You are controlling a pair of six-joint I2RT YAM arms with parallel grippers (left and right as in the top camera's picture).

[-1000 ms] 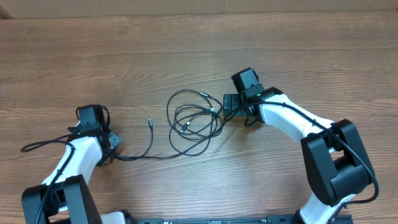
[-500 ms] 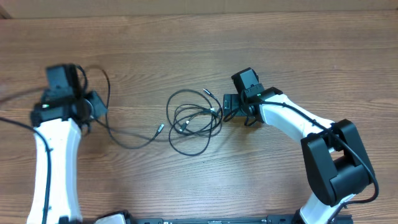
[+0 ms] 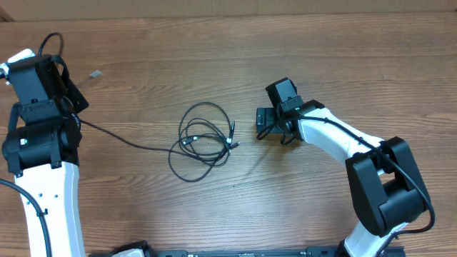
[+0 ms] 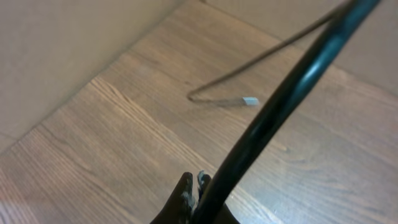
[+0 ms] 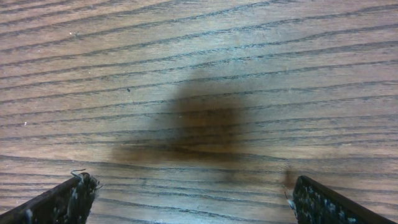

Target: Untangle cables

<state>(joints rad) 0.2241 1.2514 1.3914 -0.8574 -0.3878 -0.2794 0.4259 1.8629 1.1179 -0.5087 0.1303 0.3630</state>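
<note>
The cables (image 3: 203, 104) lie as a loose tangle of thin black loops mid-table, with silver plug tips (image 3: 233, 129) at its right side. One strand (image 3: 128, 140) runs left from the tangle up to my raised left gripper (image 3: 75, 100), which is shut on it. In the left wrist view the shut fingers (image 4: 185, 190) pinch a blurred black cord, and beyond them a short tail ends in a silver plug (image 4: 250, 101). My right gripper (image 3: 265, 123) rests low over the table to the right of the tangle. It stands open (image 5: 193, 199) with only bare wood between its fingers.
The wooden table (image 3: 343, 57) meets a tan cardboard wall (image 4: 62, 50) along its far and left edges. Thicker black wires (image 3: 50, 43) loop around the left arm's wrist. The right arm (image 3: 378, 171) reaches in from the front right.
My left arm has swung up and to the far left with the cable held, dragging the tangle leftward away from the right gripper. The right arm has not moved.
</note>
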